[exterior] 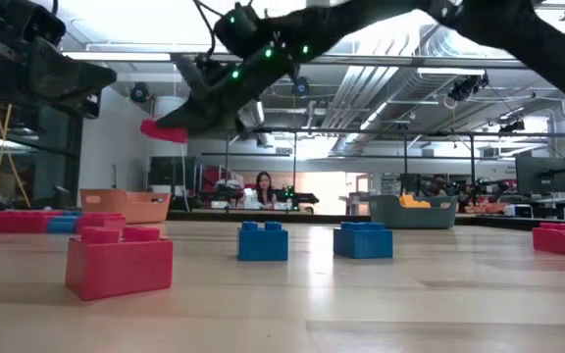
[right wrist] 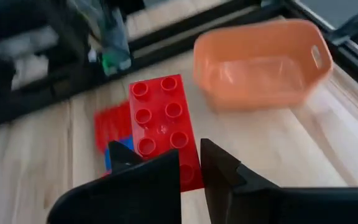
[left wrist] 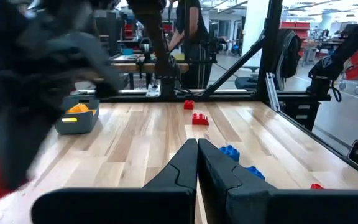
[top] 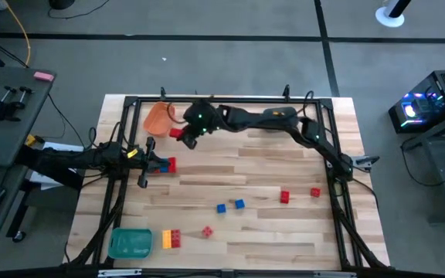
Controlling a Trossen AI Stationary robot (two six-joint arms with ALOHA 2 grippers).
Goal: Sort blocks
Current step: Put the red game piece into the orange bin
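Note:
My right gripper point(top: 185, 137) reaches across to the table's far left and is shut on a red studded brick point(right wrist: 163, 118), held in the air beside the orange tray point(top: 158, 117). In the low view the red brick point(exterior: 163, 129) sticks out from the fingertips, well above the table. Under it a red and a blue block point(top: 165, 164) lie together on the wood. More red blocks point(top: 285, 197) and blue blocks point(top: 239, 204), and a yellow-and-red pair point(top: 171, 239), lie on the near half of the table. My left gripper point(left wrist: 197, 146) waits at the left edge, level and shut on nothing. My right gripper holds the red brick by its end nearest the wrist point(right wrist: 188, 171), between its two fingers. The fingers slant down from the table's right side, and the brick's length runs on past the fingertips. It hangs clear of the table, studs up. The fingers point(right wrist: 154, 171) cover the exact spot of contact.
A green tray point(top: 130, 243) stands at the near left corner. A grey-blue tray point(left wrist: 78, 118) with something yellow in it stands near the far edge. A black frame point(top: 230, 100) runs around the table. People stand in the room beyond.

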